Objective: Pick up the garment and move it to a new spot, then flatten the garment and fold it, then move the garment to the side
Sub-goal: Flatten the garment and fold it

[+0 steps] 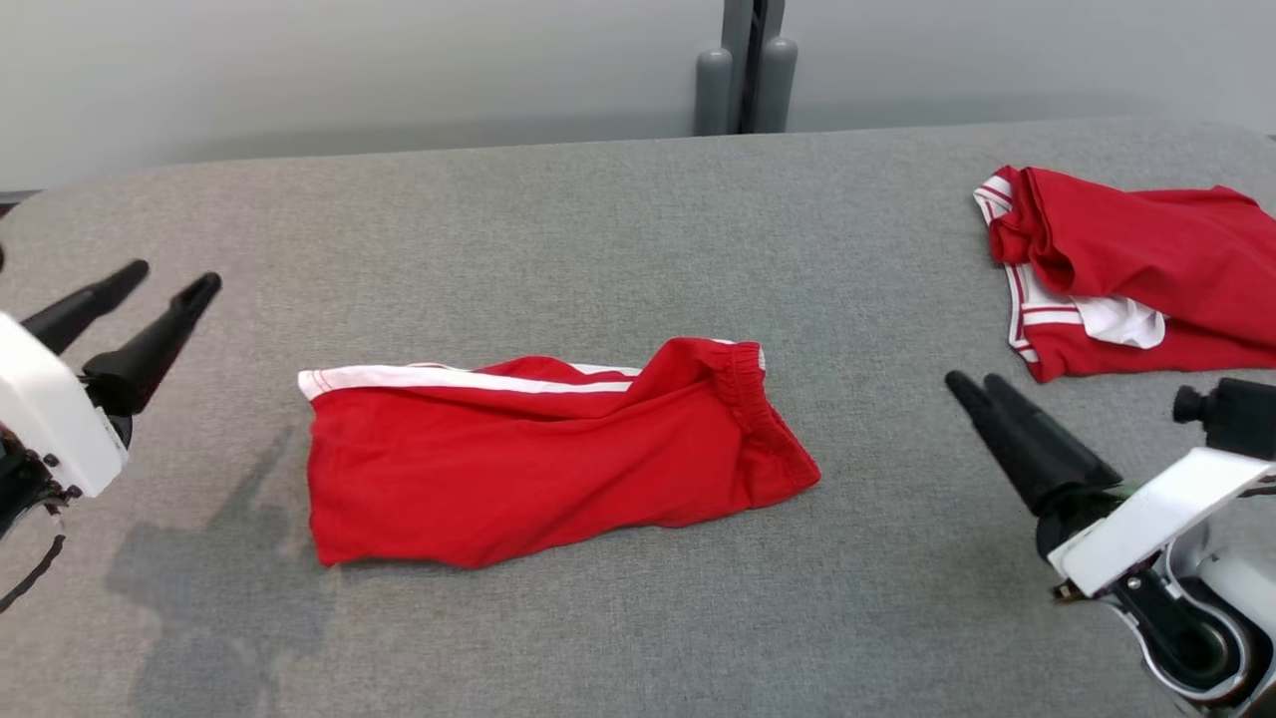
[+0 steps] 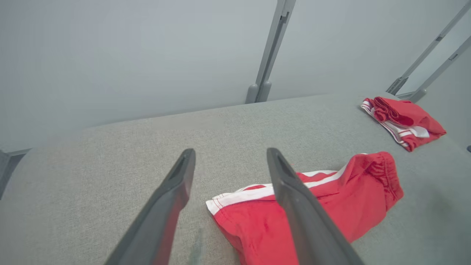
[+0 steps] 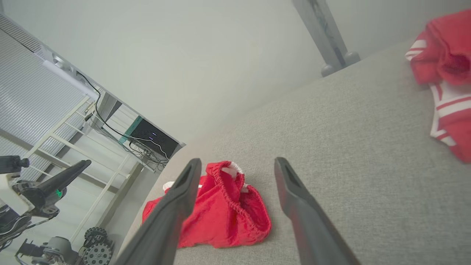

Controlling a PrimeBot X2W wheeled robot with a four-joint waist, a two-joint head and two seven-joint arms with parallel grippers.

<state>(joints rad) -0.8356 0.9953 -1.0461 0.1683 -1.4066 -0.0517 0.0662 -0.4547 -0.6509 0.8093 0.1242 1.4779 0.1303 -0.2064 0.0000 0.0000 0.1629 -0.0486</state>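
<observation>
Your left pincer (image 1: 171,276) and right pincer (image 1: 972,381) are hanging spread and empty at the frame's sides. The garment (image 1: 538,459) is lying mid-frame on the counter (image 1: 598,199), rumpled and not yet folded, so you are likely facing the flattening, calling for pinching both ends

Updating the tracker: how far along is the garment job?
Not done yet: the red shorts lie unfolded on the table, a bit rumpled. In hand: nothing; left hand and right hand are open, clear of the cloth. Left: flattening and folding the shorts, then moving them to the side. A second red garment sits bunched at the far right.
</observation>
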